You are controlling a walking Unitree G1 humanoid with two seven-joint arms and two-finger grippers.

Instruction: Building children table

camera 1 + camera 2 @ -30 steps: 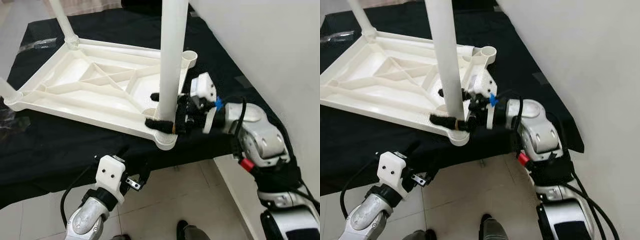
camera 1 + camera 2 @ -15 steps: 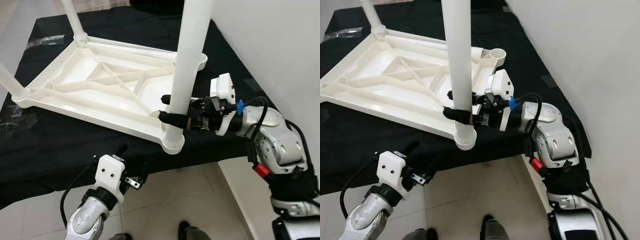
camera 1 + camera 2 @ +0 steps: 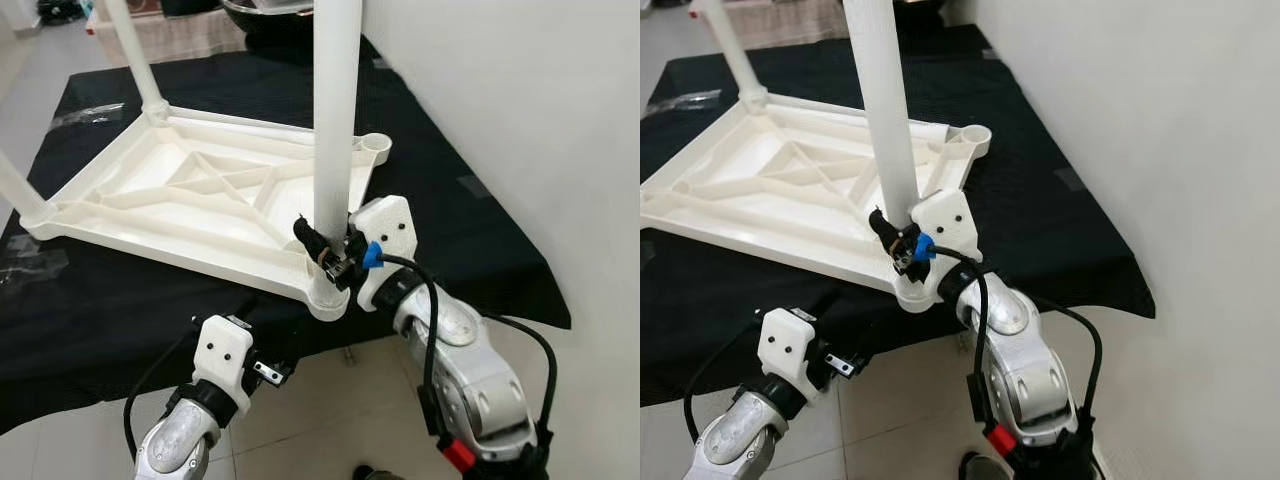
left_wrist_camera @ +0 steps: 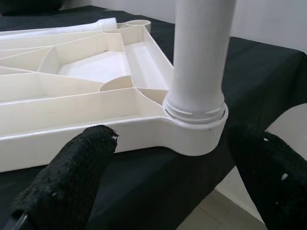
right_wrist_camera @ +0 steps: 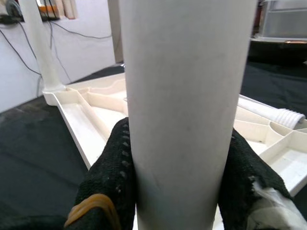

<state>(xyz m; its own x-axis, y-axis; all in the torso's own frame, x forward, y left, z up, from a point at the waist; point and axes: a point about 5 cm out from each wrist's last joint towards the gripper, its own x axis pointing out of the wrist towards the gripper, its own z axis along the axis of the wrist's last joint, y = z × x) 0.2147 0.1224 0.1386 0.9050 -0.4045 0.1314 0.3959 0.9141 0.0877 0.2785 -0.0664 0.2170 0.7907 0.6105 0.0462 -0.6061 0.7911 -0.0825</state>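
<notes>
A white plastic table top [image 3: 170,235] lies upside down on a black cloth. A white leg [image 3: 335,120] stands upright in its near corner socket [image 3: 328,298]. My right gripper [image 3: 325,250] is shut around that leg just above the socket, one black finger [image 5: 108,177] on each side of it. My left gripper [image 3: 268,362] hangs below the table's front edge. Its fingers [image 4: 72,172] are open and point at the same socket [image 4: 194,132] without touching it. Two more legs [image 3: 140,60] stand at the left corners. The back right socket [image 3: 376,146] is empty.
A loose threaded leg [image 5: 273,112] lies inside the table top near the empty socket. The black cloth [image 3: 100,300] drapes over the front edge. A white wall [image 3: 520,100] runs close on the right. Tiled floor [image 3: 330,420] lies below.
My right arm has swung from the leg's right side to its near side, still shut on the leg. The leg now stands straighter in its socket. The left arm has stayed put.
</notes>
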